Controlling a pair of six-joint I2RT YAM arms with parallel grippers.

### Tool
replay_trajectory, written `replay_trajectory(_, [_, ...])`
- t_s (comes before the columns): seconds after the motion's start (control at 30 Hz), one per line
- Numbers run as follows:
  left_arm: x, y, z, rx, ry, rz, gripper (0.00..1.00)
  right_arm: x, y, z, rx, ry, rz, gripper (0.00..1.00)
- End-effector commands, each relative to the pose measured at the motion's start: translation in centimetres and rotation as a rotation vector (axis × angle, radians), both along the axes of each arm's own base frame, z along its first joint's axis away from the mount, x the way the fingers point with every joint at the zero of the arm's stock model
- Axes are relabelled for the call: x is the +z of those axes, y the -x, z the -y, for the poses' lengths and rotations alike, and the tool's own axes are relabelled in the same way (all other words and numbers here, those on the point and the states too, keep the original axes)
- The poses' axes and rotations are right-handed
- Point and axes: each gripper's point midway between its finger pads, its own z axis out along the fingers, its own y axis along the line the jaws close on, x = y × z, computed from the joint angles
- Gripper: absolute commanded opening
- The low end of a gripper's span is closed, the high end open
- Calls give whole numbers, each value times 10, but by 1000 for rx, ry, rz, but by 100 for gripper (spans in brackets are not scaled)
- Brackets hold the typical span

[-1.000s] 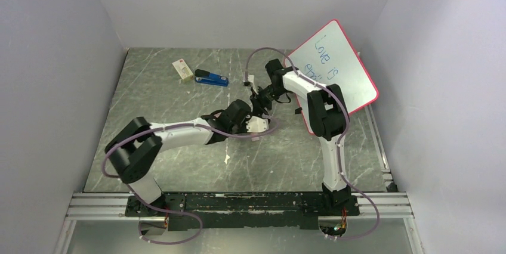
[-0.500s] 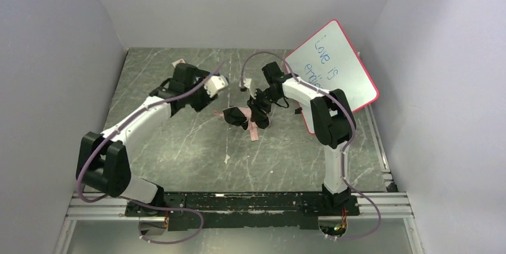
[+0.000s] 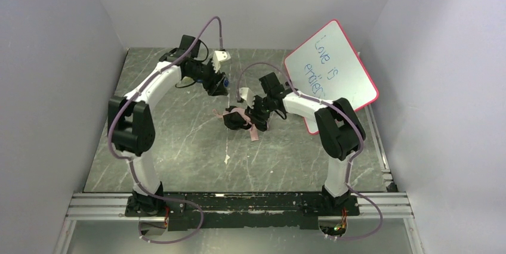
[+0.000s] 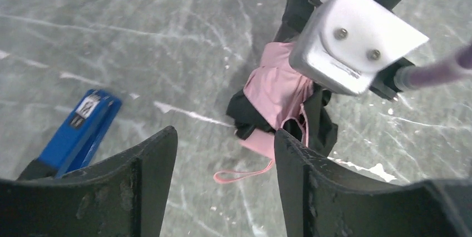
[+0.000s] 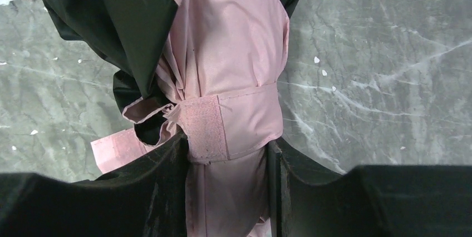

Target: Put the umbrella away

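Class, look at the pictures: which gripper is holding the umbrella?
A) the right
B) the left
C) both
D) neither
A: the right gripper is shut on the umbrella, one finger on each side of the bundle. The left gripper is open and empty, clear of the umbrella.

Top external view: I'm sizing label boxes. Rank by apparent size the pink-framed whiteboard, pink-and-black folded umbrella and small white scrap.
Largest: pink-framed whiteboard.
Next: pink-and-black folded umbrella, partly hidden by the right end effector.
Smallest: white scrap.
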Motion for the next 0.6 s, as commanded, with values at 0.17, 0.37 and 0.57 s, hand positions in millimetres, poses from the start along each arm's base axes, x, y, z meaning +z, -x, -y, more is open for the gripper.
replay_trajectory(0.17, [-31, 19, 35, -220, 113, -222, 76, -51, 12, 11, -34, 139, 61, 17])
replay_trajectory(0.37, [-59, 26, 67, -268, -5, -171, 78, -47, 15, 8, -31, 124, 74, 17])
replay_trajectory(0.57, [-82, 38, 72, -309, -40, -206, 78, -46, 19, 9, -25, 129, 73, 17])
